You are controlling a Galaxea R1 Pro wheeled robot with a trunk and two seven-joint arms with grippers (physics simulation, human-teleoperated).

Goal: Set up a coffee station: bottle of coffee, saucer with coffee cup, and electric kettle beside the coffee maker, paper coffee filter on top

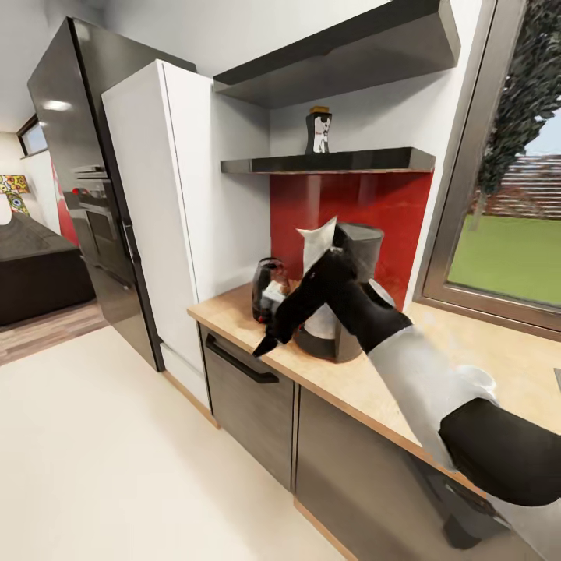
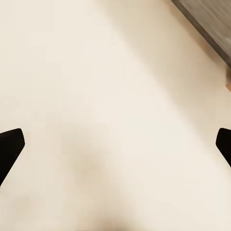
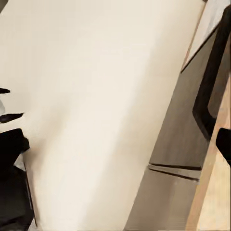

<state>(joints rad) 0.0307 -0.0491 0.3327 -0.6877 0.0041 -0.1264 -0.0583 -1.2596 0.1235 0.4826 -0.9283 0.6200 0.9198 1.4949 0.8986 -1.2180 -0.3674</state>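
The coffee maker, topped by the paper coffee filter, and the electric kettle are set on the desk; the bottle of coffee is left on the kitchen shelf. Both claws are held apart, empty.

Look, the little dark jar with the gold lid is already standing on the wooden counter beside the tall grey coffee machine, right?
Not quite. In the head view, the little dark jar with the gold lid is up on the thin dark wall shelf, above the red backsplash. It is not on the light wooden counter. The tall grey coffee machine does stand on that counter.
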